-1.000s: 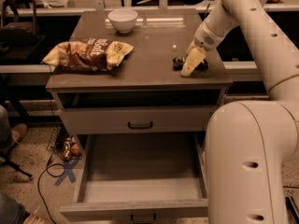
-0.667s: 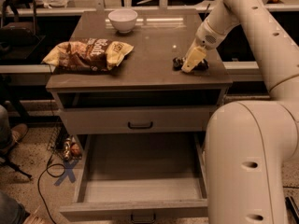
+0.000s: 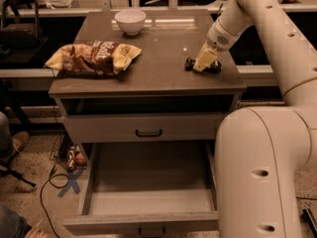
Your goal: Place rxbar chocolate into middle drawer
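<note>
The rxbar chocolate (image 3: 189, 63) is a small dark bar lying on the right part of the grey cabinet top (image 3: 163, 58). Only its dark ends show on either side of my gripper. My gripper (image 3: 204, 63) is down on the bar, at the end of the white arm that reaches in from the upper right. The middle drawer (image 3: 148, 180) is pulled out below, a wide grey tray with nothing in it and a black handle at its front edge.
A brown-and-yellow chip bag (image 3: 94, 58) lies on the left of the top. A white bowl (image 3: 130, 21) stands at the back. The upper grey front with a black handle (image 3: 148, 132) is closed. My white arm also shows right of the open drawer. Cables lie on the floor at left.
</note>
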`<state>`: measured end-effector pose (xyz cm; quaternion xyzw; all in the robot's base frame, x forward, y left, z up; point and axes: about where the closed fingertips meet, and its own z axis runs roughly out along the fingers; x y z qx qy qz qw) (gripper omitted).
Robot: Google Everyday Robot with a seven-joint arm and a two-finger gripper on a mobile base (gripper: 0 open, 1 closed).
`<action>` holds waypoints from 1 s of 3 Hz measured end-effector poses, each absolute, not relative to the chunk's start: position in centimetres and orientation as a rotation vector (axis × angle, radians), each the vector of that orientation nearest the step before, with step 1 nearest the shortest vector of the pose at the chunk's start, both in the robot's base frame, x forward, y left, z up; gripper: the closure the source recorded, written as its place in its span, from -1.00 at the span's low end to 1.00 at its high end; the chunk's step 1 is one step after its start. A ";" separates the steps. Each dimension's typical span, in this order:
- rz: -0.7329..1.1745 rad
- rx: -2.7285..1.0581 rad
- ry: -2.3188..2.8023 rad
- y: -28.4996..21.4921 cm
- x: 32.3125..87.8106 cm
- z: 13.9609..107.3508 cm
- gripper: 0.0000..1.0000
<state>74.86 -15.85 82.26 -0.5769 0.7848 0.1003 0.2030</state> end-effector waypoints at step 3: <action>0.047 -1.415 2.019 -17.7 65.3 96.7 1.00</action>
